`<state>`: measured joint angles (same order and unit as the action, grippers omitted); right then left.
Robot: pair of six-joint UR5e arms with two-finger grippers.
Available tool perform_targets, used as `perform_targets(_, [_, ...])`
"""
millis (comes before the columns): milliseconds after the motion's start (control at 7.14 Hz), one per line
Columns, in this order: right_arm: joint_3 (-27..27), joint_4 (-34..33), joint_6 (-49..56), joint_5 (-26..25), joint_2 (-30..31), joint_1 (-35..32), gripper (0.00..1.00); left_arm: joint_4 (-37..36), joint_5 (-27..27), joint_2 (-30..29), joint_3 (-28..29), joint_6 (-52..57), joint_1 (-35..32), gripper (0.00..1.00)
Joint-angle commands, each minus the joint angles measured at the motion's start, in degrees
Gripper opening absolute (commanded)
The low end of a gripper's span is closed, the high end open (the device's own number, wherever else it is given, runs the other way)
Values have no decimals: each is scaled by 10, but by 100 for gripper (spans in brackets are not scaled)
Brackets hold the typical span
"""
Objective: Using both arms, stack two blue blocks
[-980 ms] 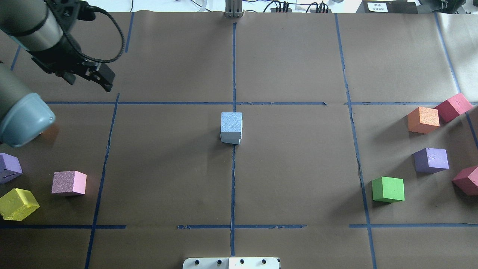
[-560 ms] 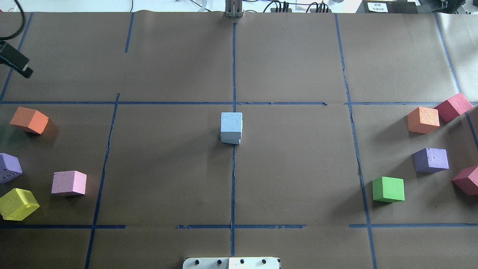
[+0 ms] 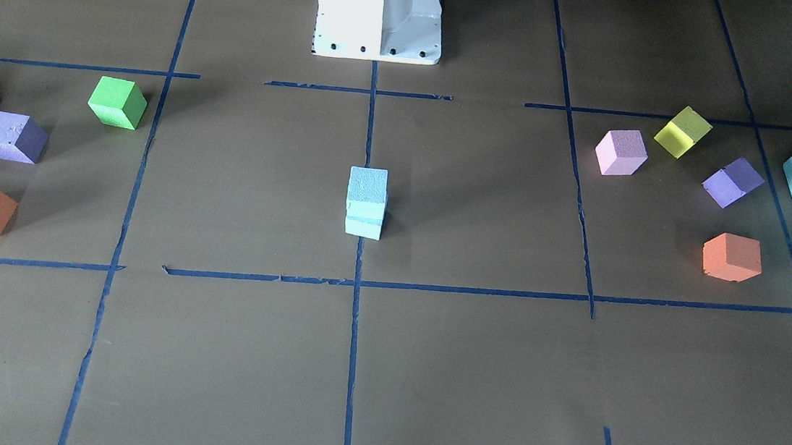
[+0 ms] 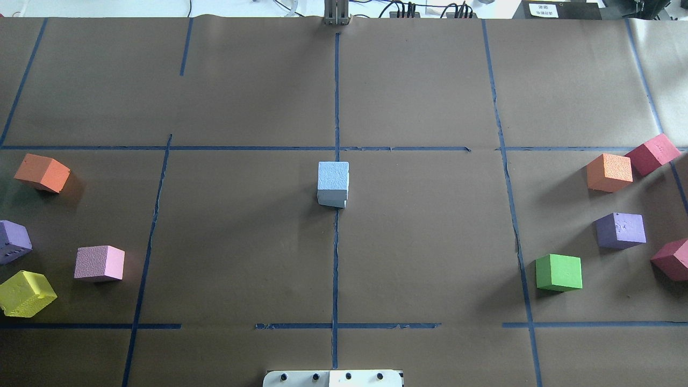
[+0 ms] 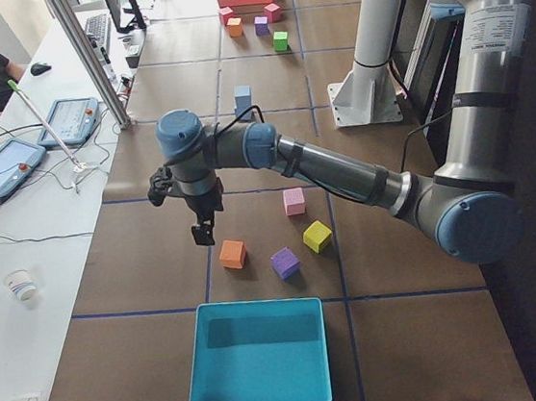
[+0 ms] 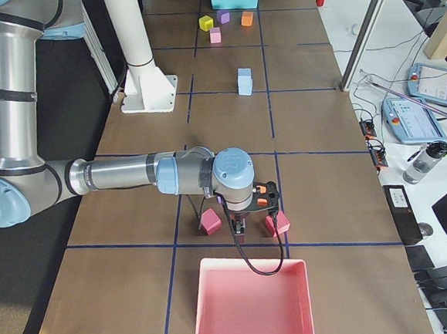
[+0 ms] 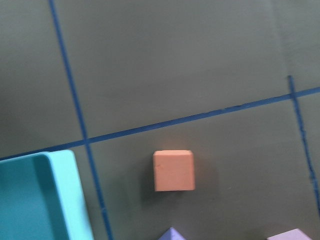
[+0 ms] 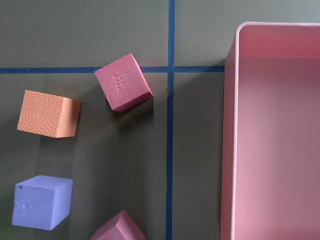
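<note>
Two light blue blocks stand stacked at the table's middle, on the centre tape line. The upper block (image 4: 333, 176) sits on the lower block (image 4: 331, 199), slightly offset; they also show in the front view as upper (image 3: 368, 185) and lower (image 3: 363, 227). Nothing touches the stack. Neither arm shows in the overhead or front views. My left gripper (image 5: 201, 232) hangs over the table's left end above an orange cube (image 5: 232, 254). My right gripper (image 6: 238, 228) hangs at the right end between two red cubes. I cannot tell whether either is open or shut.
Orange (image 4: 42, 172), purple, pink (image 4: 99, 263) and yellow cubes lie at the left. Orange, red, purple and green (image 4: 559, 272) cubes lie at the right. A teal box (image 5: 257, 357) stands past the left end and a pink tray (image 6: 250, 304) past the right end.
My left arm has swung out of the overhead view to the left, uncovering the orange cube. The blue stack has not moved.
</note>
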<state>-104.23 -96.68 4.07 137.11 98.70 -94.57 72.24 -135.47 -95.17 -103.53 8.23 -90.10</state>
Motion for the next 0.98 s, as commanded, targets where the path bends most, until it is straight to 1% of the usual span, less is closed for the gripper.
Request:
perform_targets(0, [1,0,0,0,-2,0,100,96,-3,88,30,17,-32,100])
perform_targets(140, [3,0,0,0,-3,0,100,115,-3,91,51,14,-31,100])
perform_targets(420, [4,0,0,1,-4,0,100,118,-3,88,83,14,-29,100])
perform_targets(840, [5,0,2,1,-3,0,100,118,-3,87,90,14,-28,100])
